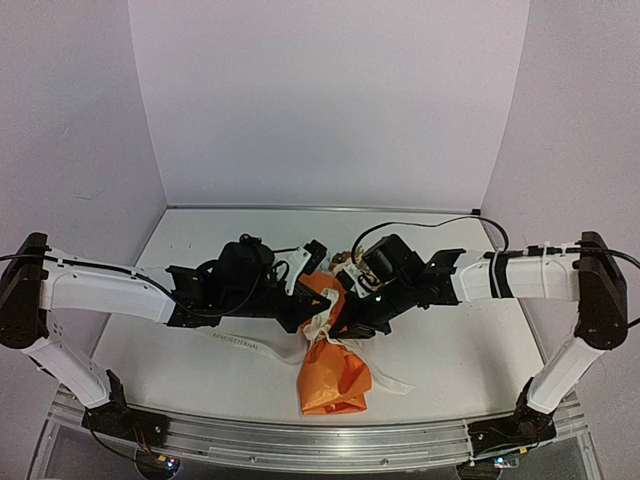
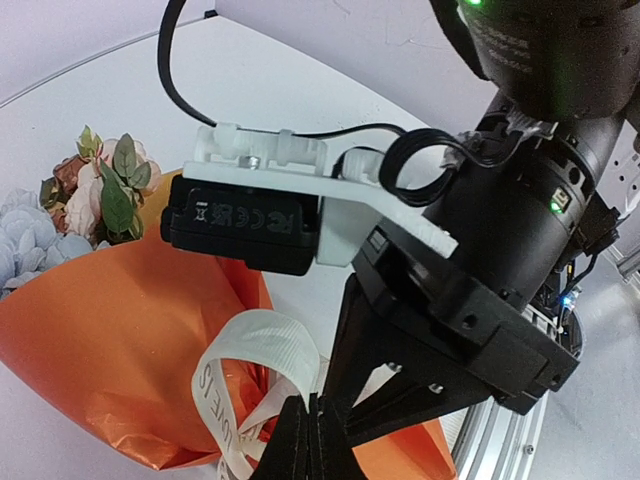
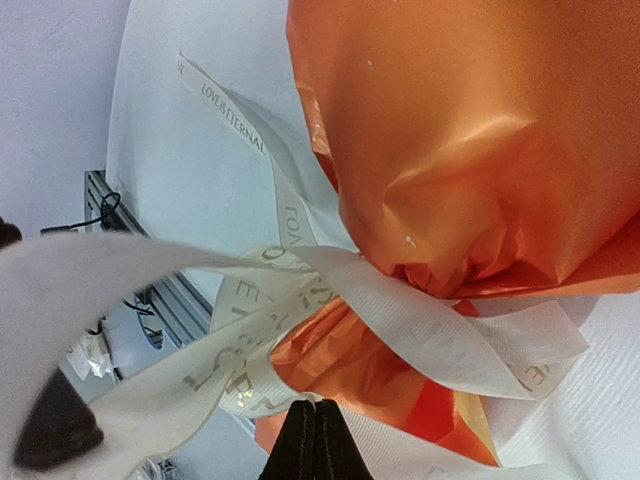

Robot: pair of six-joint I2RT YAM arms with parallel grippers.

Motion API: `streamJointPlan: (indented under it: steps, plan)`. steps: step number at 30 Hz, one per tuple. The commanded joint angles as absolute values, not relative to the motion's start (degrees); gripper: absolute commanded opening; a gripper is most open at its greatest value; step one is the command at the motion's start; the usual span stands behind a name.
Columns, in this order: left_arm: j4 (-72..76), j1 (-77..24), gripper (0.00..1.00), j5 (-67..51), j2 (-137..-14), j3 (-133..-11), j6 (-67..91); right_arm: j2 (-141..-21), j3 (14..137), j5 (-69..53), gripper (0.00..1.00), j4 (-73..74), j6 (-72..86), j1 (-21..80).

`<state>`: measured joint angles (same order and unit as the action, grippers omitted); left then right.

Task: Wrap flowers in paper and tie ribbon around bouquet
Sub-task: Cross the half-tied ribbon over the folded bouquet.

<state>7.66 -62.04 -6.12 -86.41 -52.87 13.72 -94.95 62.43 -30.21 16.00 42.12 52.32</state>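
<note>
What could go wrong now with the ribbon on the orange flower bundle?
The ribbon sits in loose loops around the pinched orange paper, no tight knot showing, so a pull might slide it off. The left arm and right arm crowd over the bouquet, and the shut left fingers and right fingers could snag or tear the paper. The flowers, right beside the right arm, might get squashed.

Lighting and picture quality, three views: bright, even, diffuse light from overhead.

Top view is sharp, with only soft, faint shadows beneath the arms on the white surface [image 1: 460, 360] and walls leaning outward at the frame edges. In the right wrist view the orange paper [image 3: 470, 130] shows a mild sheen and small white glints. The ribbon [image 3: 400, 310] is crisp at mid-depth, but its nearest loop at left is heavily out of focus. The left wrist view has wide-angle curvature and a softened background.
</note>
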Motion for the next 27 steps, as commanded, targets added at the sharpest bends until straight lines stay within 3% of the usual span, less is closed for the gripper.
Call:
streamJointPlan:
  steps: [1,7,17,27]
  plan:
    - [11.51,-61.79,0.00,-2.13,-83.08,-51.59,15.90,-88.08,64.41,-23.84,0.00,27.50,35.53,52.39]
    - [12.22,-61.79,0.00,3.58,-81.51,-48.23,21.48,-84.55,63.30,-18.45,0.00,36.21,31.82,52.45]
    - [20.11,-61.85,0.00,-5.61,-77.44,-38.43,26.72,-84.52,64.85,-20.39,0.00,43.59,28.18,56.69]
    - [18.02,-61.88,0.00,-1.24,-74.58,-34.04,30.55,-85.76,63.91,-17.64,0.00,48.83,27.18,58.31]
